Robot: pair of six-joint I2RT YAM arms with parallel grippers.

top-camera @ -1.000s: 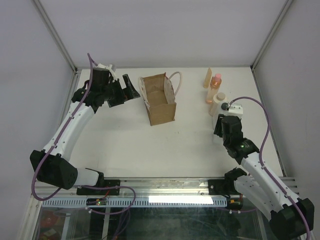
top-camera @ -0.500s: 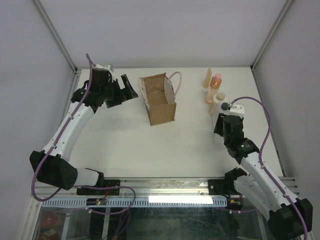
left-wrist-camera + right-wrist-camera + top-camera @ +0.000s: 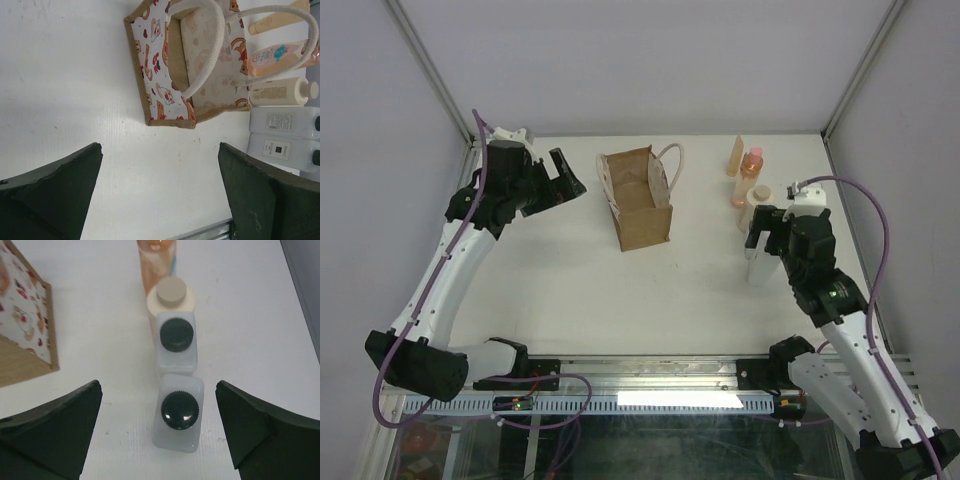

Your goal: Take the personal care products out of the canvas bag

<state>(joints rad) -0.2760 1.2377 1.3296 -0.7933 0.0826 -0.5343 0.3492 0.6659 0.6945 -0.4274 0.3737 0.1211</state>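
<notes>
The right gripper has lifted and swung toward the right edge since a second ago. This uncovers the near white bottle, which the gripper hid in the top view before. Its fingers are spread wide and grasp nothing. In the right wrist view they frame the two white bottles from above.

The near white bottle stands upright on the surface, touching the far white bottle, which in turn presses against the cream bottle. Beyond these stand the orange-pink bottle and the tan flat tube. Together they make a row well to the right of the canvas bag.

The bag has not shifted. It stands mouth up near the middle of the surface, with its printed side toward the left arm.

The left gripper has drawn back a little to the left, away from the bag. Its fingers are likewise released, holding nothing, and hover apart from the bag.
</notes>
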